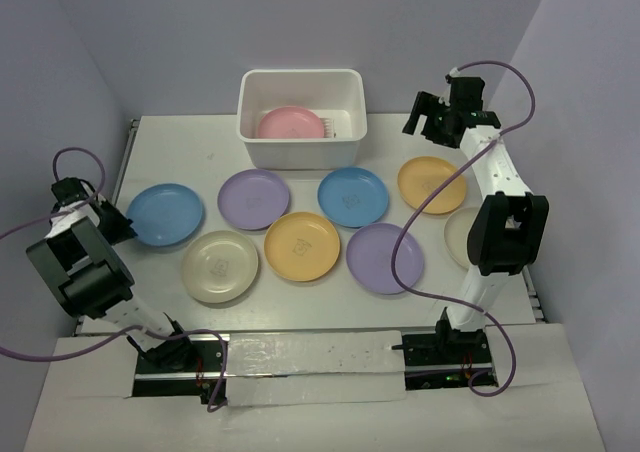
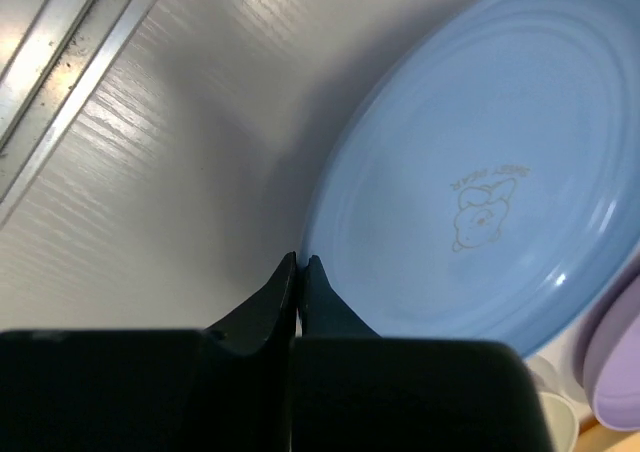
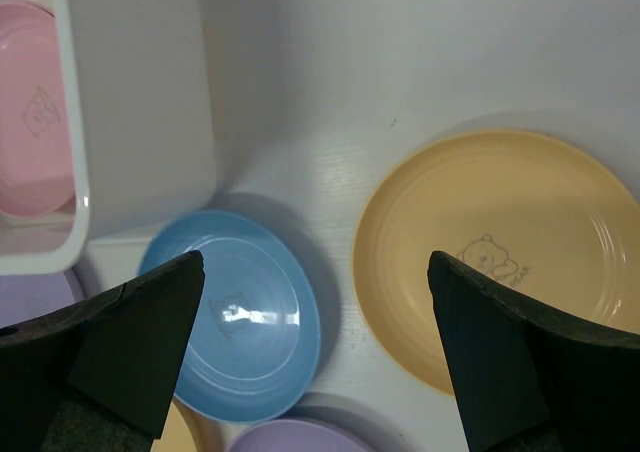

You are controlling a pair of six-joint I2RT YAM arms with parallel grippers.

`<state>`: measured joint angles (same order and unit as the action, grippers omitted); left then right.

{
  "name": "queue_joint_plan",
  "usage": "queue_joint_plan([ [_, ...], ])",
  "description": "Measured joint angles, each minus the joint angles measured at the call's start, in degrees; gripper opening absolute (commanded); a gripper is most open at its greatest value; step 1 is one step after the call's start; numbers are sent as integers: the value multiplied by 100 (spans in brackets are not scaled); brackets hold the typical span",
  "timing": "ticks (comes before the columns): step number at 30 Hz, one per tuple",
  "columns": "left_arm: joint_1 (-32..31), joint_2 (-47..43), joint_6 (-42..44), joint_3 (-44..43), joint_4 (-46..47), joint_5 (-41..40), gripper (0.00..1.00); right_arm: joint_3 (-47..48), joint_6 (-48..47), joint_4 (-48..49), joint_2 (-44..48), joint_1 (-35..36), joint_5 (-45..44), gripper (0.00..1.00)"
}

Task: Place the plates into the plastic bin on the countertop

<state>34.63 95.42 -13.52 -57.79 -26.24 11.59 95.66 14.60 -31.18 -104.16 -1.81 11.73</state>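
So from the overhead view, the white bin (image 1: pixel 300 152) is seen at the top middle of the countertop (image 1: pixel 190 147), with a pink plate (image 1: pixel 290 124) lying inside it. The other plates are spread out below it in two loose rows. The upper row is made up of a far-left blue plate (image 1: pixel 165 214), a purple plate (image 1: pixel 254 199), a second blue plate (image 1: pixel 353 196) and an orange plate (image 1: pixel 432 184). The lower row has a cream plate (image 1: pixel 220 266), another orange one (image 1: pixel 302 246), another purple one (image 1: pixel 385 258) and a cream one at the right (image 1: pixel 458 234), half hidden by the right arm. The left gripper (image 1: pixel 115 222) is tucked against the left edge of the far-left blue plate, but its jaws can't be made out from up there. That's only given by the left wrist view. There the fingertips (image 2: pixel 285 282) are pressed together right at that plate's rim, bottom middle of the frame, with the rim pinched between them. The right gripper (image 1: pixel 432 120) is moving at upper right, just beside the bin. In its own wrist view the fingers (image 3: pixel 130 342) are spread wide apart above the second blue plate and the orange plate. The bin's corner and the pink plate are caught at upper left.
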Motion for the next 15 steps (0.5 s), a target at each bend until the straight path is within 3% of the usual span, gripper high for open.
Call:
queue_joint_plan([
  [7,0,-558,140,-600,-617,34,0,-91,-231,-83,17,-21,226,98],
  [15,-49,-1755,128,-2120,-820,466,0,-200,-541,-189,17,-21,447,98],
])
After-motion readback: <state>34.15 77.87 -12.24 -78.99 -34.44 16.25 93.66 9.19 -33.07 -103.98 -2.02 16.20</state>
